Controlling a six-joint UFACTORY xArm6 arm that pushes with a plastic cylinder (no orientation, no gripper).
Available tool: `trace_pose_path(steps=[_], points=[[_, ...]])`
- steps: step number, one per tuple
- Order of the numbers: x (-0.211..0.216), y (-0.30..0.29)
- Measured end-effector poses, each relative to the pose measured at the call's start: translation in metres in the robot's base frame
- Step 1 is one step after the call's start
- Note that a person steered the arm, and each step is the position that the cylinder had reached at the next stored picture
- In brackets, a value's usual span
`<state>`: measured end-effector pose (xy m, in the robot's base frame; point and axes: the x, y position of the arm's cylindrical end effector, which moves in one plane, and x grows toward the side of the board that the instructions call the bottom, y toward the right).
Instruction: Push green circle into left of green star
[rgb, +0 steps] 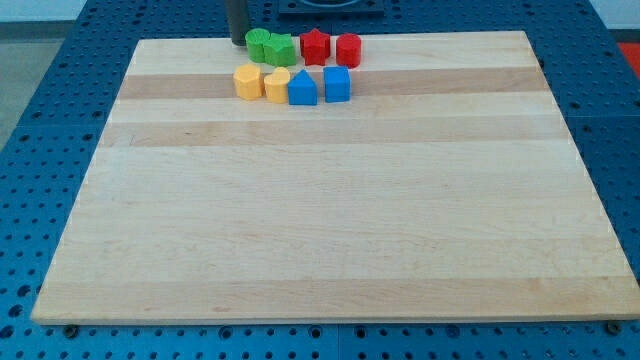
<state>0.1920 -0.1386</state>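
Broadly, a pale wooden board (330, 200) is seen resting on a blue perforated table (40, 120), and all the blocks are gathered near its far edge, left of centre. Two rows are formed. In the far row, from left to right, are found the green circle (259, 42), the green star (281, 48), a red star (315, 46) and a red cylinder (348, 49). In the nearer row are found a yellow many-sided block (247, 81), a yellow block (277, 85) of unclear shape, a blue block (302, 88) with a peaked top and a blue cube (337, 84).

The green circle is pressed against the left side of the green star, so the task is judged nearly or fully met. The dark rod is seen at the far edge, and my tip (238, 43) is placed just left of the green circle, close to touching it, though contact cannot be confirmed. No claw is fitted, so nothing is held. Circle, star and tip lie on one left-to-right line, so any further push would be directed rightward
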Motion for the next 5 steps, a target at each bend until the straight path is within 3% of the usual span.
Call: trace_pose_path(steps=[4,5], points=[[0.021,0.000],[0.021,-0.030]])
